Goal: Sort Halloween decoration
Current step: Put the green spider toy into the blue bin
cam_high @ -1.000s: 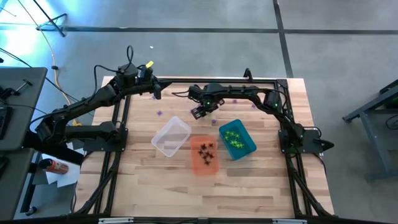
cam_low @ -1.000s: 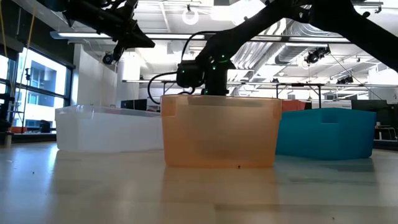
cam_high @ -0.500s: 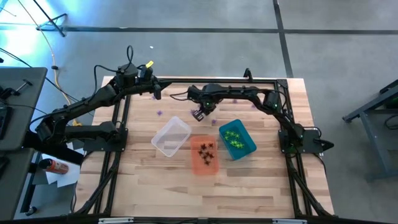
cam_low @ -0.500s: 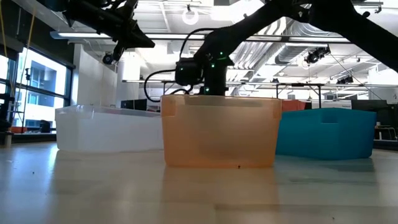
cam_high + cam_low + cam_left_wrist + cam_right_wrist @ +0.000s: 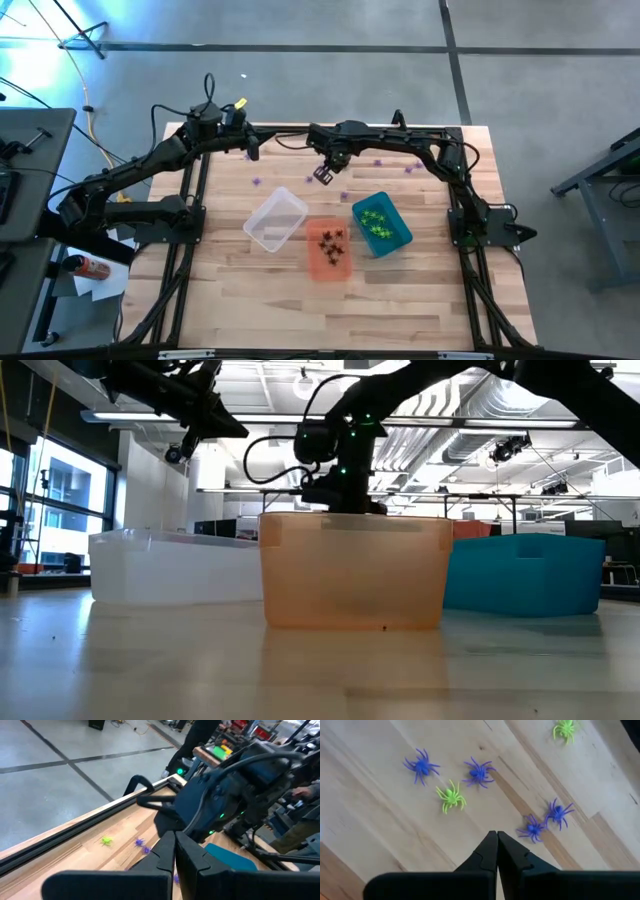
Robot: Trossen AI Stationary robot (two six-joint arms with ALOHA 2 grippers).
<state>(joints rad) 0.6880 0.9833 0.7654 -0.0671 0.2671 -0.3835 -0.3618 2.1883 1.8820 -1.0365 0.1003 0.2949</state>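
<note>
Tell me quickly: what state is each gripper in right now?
Left gripper: shut, holding nothing visible.
Right gripper: shut, nothing seen between its tips, above the loose spiders.

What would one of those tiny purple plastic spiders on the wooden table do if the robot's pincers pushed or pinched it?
A purple plastic spider looks tiny and thin-legged, so probably very light; a push would likely skid it across the smooth wooden table. Lying flat, it seems unlikely to roll. Its splayed legs probably bend, so it may slip out of a pinch.

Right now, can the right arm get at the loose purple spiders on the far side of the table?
Probably yes. The right gripper hangs shut above bare wood, the purple spiders lie loose just beyond it, and nothing sits between them. It must open first.
</note>
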